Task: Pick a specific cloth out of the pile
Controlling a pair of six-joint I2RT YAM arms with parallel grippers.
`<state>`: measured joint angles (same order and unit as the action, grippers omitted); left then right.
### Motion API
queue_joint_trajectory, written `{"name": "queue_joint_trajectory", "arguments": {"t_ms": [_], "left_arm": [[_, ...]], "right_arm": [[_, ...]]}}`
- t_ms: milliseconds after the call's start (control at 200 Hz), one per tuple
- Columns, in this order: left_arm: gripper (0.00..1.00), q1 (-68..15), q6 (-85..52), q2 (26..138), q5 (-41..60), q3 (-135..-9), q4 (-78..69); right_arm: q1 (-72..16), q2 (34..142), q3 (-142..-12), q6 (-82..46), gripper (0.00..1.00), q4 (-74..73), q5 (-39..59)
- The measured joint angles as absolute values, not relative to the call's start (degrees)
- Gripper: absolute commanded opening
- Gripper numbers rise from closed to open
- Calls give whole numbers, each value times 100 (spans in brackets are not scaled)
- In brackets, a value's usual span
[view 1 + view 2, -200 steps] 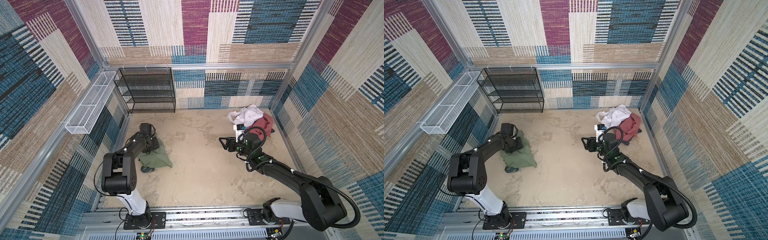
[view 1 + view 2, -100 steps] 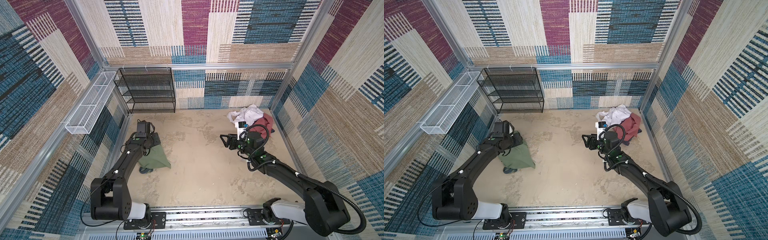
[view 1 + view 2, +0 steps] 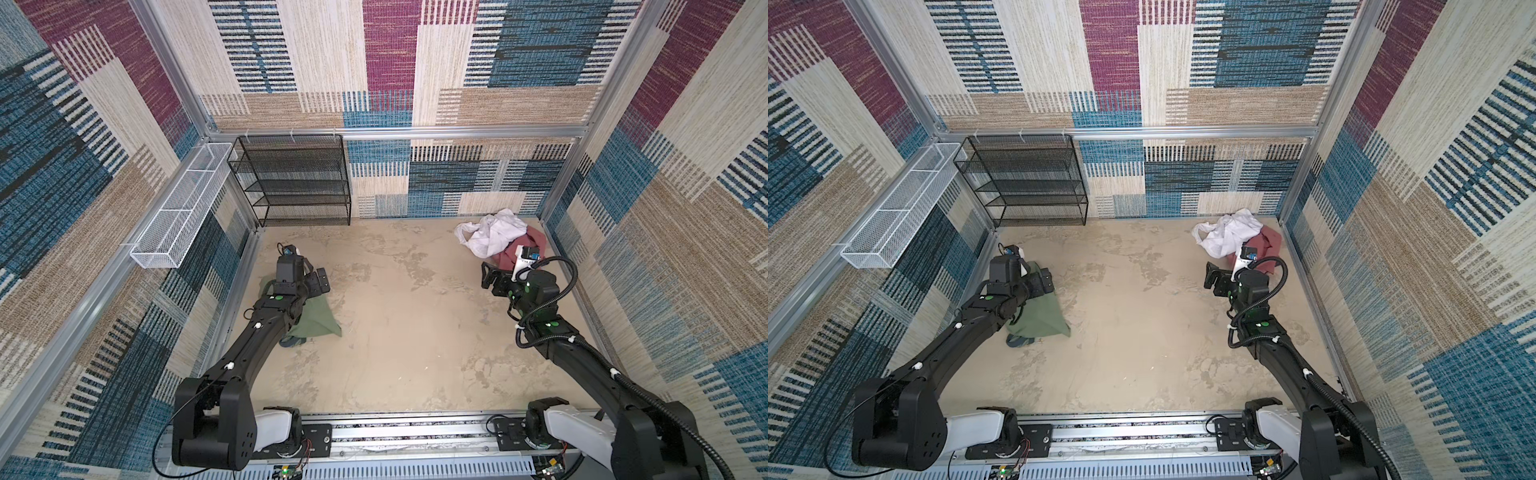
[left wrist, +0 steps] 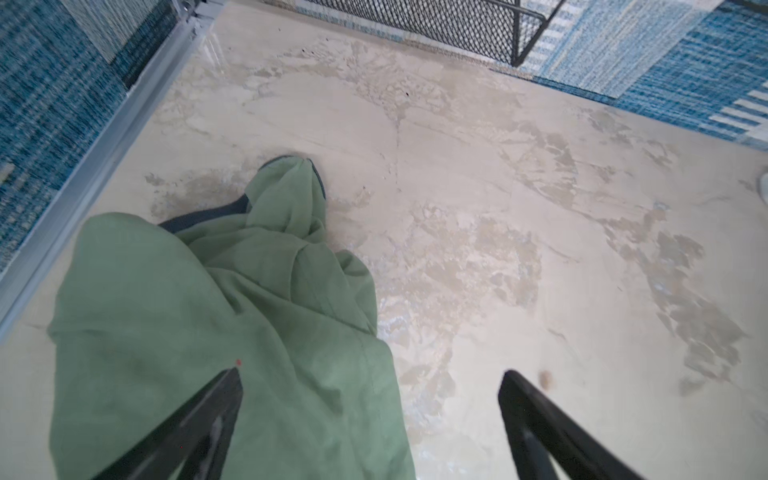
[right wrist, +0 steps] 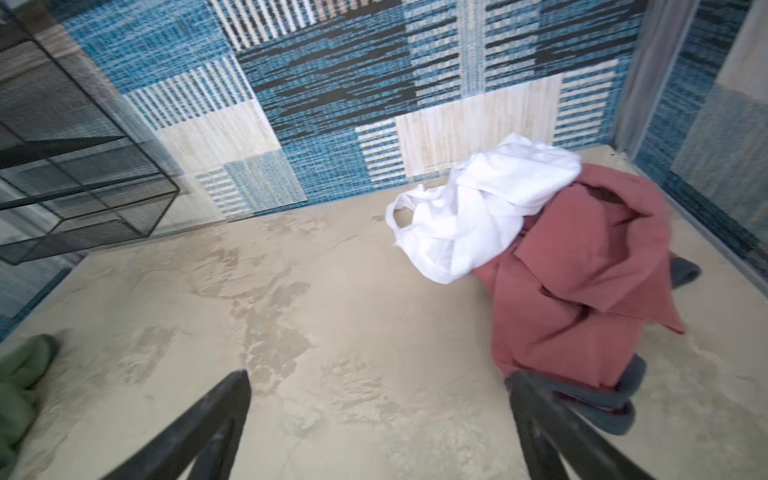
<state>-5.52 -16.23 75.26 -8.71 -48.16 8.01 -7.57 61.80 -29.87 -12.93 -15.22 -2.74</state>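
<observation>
1. Now, in both top views the green cloth (image 3: 314, 322) lies flat on the bench (image 3: 407, 332), well apart from the pile (image 3: 505, 245); left tool (image 3: 312, 279) above it, right tool (image 3: 490, 279) near the pile
2. Left wrist view: jaws apart, nothing held; lift straight up so no fold snags
3. Right wrist view: jaws apart, empty; back away without touching the white garment (image 5: 478, 208) or red garment (image 5: 573, 291)
</observation>
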Motion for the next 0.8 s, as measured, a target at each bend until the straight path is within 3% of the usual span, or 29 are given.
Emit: {"name": "queue_joint_trajectory", "arguments": {"t_ms": [401,801], "left_arm": [[100,-537,-342,8152,-1699,-3769,-1339],[99,-298,64,8189,-1214,-2646,-3347]], "right_arm": [[-473,7024,-1785,-781,100,-3564,-2012],[-403,7909,-1179,-287,100,-6023,-2362]]}}
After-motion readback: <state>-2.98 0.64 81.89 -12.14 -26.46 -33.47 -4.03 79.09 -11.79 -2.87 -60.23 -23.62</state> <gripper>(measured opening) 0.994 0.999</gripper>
